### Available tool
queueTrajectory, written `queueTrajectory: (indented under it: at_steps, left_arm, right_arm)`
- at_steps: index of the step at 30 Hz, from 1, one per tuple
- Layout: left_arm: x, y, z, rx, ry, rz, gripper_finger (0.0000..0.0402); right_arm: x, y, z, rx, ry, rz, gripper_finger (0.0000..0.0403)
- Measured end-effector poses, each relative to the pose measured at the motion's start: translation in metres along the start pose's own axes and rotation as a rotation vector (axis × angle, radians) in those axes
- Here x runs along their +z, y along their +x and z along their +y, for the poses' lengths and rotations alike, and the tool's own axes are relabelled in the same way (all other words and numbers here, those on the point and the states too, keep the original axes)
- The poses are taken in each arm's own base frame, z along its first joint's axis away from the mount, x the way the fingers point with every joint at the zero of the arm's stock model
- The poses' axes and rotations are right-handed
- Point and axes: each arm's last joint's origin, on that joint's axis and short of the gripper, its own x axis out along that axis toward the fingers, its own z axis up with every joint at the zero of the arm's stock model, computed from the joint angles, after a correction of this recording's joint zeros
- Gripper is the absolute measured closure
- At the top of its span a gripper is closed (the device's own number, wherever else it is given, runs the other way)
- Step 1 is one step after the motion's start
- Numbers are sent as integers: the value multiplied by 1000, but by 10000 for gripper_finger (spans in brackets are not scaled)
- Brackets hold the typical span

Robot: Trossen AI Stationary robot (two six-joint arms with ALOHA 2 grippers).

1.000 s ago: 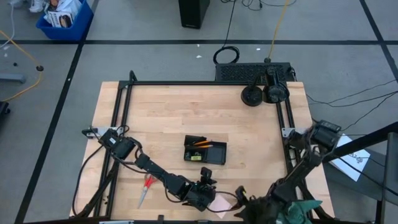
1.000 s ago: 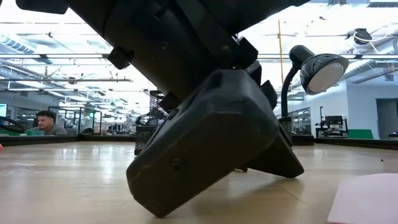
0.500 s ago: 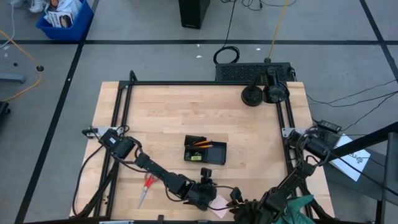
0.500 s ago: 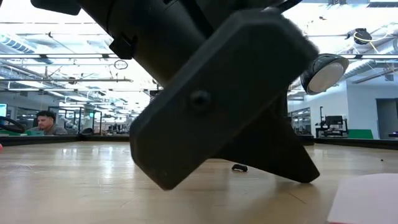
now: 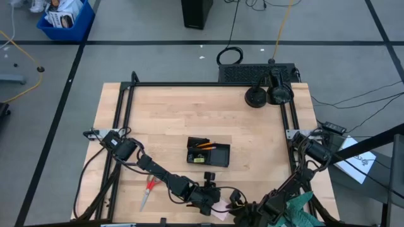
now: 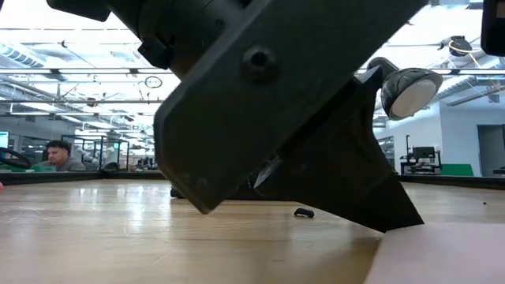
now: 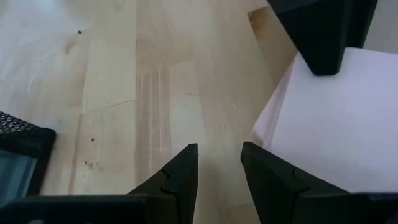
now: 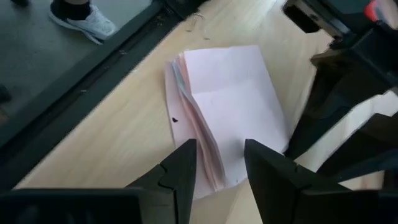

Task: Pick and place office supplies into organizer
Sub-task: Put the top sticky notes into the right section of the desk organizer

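Note:
The pink sticky-note pad (image 5: 221, 212) lies by the table's near edge, and both grippers meet there. My left gripper (image 7: 219, 152) is open over bare wood just beside the pad (image 7: 336, 124). My right gripper (image 8: 221, 149) is open, with the pad's end (image 8: 214, 168) between its fingers. The black organizer (image 5: 208, 154) stands mid-table and holds orange pencils (image 5: 205, 145) and a small yellow pad (image 5: 197, 160). Red-handled scissors (image 5: 148, 191) lie to the left. A tiny binder clip (image 6: 304, 212) lies on the wood. My right gripper stands astride the end of the pink pad (image 8: 211, 177), slanting down from the table's right. In the left wrist view one of its fingers (image 7: 318, 43) meets the pad's edge (image 7: 292, 68). The pad lies on the table.
A desk lamp's head (image 5: 279, 94) and round base (image 5: 255, 97) sit at the far right corner, and a teal cloth (image 5: 303, 211) is by the right arm. The black frame rails (image 5: 120, 126) border the table. A person (image 6: 55, 154) sits in the room beyond.
My right gripper has moved along the near edge toward the table's left, up to the pad and my left gripper. In the low view the pad's edge now reaches farther left than before, so it has slid.

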Motion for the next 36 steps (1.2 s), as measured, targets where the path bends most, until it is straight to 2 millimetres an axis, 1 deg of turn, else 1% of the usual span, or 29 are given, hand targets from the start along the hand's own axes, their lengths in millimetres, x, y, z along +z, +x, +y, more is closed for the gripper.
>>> queueTrajectory:
  at_steps: [10, 13, 16, 20, 22, 26, 32, 34, 36]
  left_arm:
    - [0, 0, 0, -8, -1, 0, 266]
    - [0, 0, 0, -12, -1, 1, 266]
    - [0, 0, 0, -14, -1, 1, 266]
    - [0, 0, 0, -14, -3, 1, 266]
    - [0, 0, 0, -14, -4, 1, 266]
    - [0, 0, 0, -14, -7, 1, 266]
    - [0, 0, 0, -5, -1, -1, 266]
    - [0, 0, -1, 9, 7, -4, 266]
    - [0, 0, -1, 18, 20, -4, 266]
  right_arm:
    - [2, 2, -3, -38, -23, -25, 273]
    - [5, 3, -5, -43, -15, -46, 279]
    - [6, 3, -5, -44, -12, -55, 306]
    - [6, 4, -6, -45, -17, -52, 372]
    - [6, 5, -7, -45, -13, -50, 394]
    - [6, 6, -9, -49, 0, -47, 392]
    - [6, 3, -8, -76, -24, -48, 402]
    - [11, 0, -8, -78, -35, -44, 402]
    - [20, -8, -7, -96, -53, -34, 402]
